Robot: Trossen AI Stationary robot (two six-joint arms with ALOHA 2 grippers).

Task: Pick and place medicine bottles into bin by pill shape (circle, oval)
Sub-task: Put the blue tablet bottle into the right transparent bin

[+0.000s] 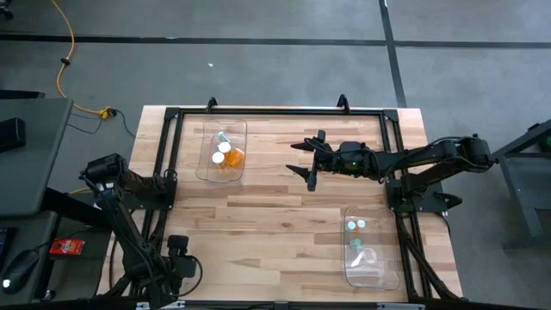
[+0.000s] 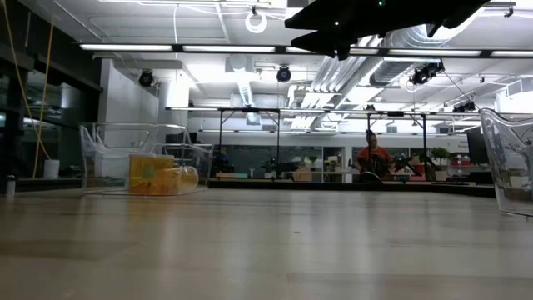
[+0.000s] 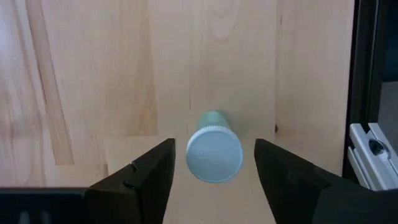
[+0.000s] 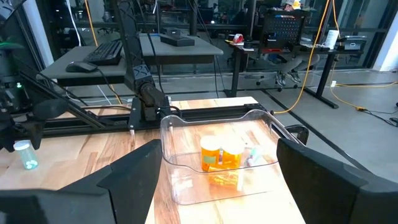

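Observation:
A pale teal medicine bottle (image 3: pixel 214 152) with a white round cap stands upright on the wooden table near its front left corner; the right wrist view also shows this bottle (image 4: pixel 25 155). My left gripper (image 3: pixel 214 158) points down over it, open, one finger on each side of the cap with a gap showing on both sides. In the high view the left gripper (image 1: pixel 178 258) hides the bottle. My right gripper (image 1: pixel 308 160) hangs level and open above the table's middle, with nothing between its fingers.
A clear bin (image 1: pixel 224 151) at the far left holds amber bottles (image 4: pixel 221 155) and a pale one. A second clear bin (image 1: pixel 370 245) at the near right holds teal bottles. A black frame (image 3: pixel 364 74) borders the table beside the left gripper.

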